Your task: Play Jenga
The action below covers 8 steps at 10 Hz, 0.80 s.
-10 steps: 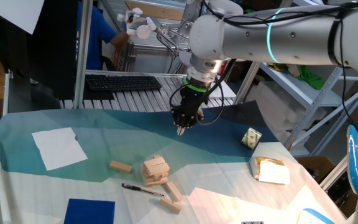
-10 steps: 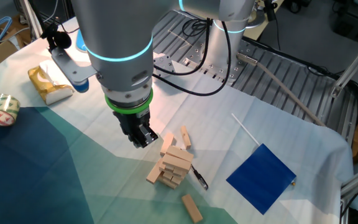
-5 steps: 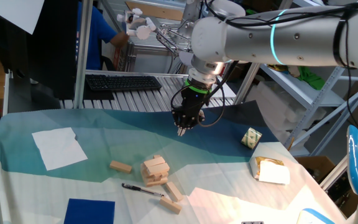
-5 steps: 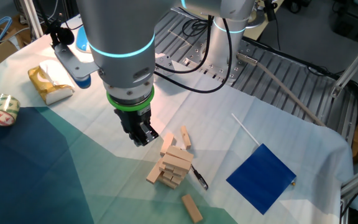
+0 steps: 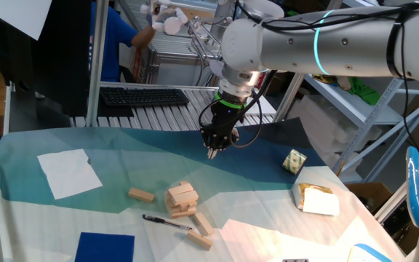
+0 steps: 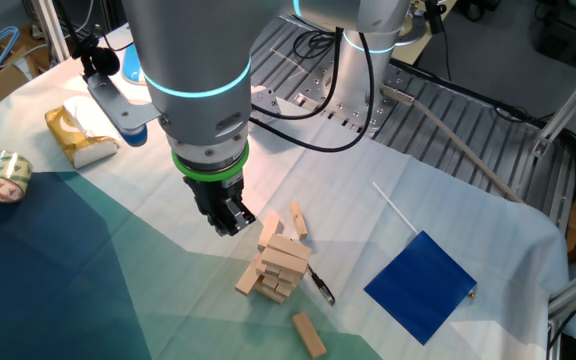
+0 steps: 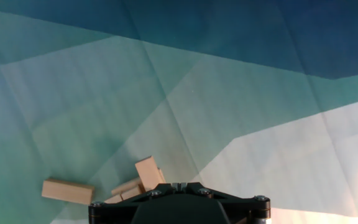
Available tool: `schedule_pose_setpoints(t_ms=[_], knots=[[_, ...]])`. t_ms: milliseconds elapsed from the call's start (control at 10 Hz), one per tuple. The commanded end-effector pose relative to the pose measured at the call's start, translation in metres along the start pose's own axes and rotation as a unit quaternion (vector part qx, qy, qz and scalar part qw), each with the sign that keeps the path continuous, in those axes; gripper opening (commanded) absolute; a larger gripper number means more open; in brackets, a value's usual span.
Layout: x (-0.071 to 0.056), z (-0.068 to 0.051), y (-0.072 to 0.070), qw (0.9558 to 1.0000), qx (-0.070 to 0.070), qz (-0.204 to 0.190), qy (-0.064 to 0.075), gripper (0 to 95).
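- Nothing on the cloth is shifting compared with the earlier frames; the gripper [image 5: 213,151] is hanging in almost the same spot above the blue-green cloth [image 5: 122,156], while behind the table a person's hand with a pale object is moving a little.
- Its fingers [image 6: 234,222] are looking pressed close together and are holding nothing, as far as the fixed views show; the hand view is showing the fingertips.
- Below and nearer the camera, the Jenga stack [image 5: 181,199] is sitting short and uneven, its upper blocks skewed.
- Loose blocks are lying around it: one block [image 5: 141,195] to the side, two more [image 5: 201,231] beside the black pen [image 5: 164,221].
- In the hand view, the stack [image 7: 143,180] is showing at the bottom edge, partly hidden.
- To do this step well, I judge the arm should be descending slowly, lining up on one protruding or loose block and avoiding any sideways brush against the stack, which looks easy to topple.
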State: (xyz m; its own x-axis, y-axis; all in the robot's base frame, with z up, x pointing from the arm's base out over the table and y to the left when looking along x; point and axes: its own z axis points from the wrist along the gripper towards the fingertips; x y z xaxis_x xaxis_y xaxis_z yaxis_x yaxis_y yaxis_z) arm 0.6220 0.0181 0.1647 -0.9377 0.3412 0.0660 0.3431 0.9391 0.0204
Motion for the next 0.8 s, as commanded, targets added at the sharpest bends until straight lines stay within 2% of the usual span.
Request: schedule_pose_setpoints(t_ms=[100,300,400,500,800], knots=[[0.0002,-0.0007,-0.0003,0.9999,0.003,-0.009,-0.007,0.0],[0.0002,-0.0007,-0.0003,0.9997,0.0,-0.017,-0.017,0.0],[0.0002,-0.0007,-0.0003,0.9995,-0.008,-0.022,-0.022,0.0],[0.0002,-0.0007,-0.0003,0.9992,-0.011,-0.031,-0.024,0.0],[0.0002,-0.0007,-0.0003,0.999,-0.01,-0.032,-0.029,0.0]])
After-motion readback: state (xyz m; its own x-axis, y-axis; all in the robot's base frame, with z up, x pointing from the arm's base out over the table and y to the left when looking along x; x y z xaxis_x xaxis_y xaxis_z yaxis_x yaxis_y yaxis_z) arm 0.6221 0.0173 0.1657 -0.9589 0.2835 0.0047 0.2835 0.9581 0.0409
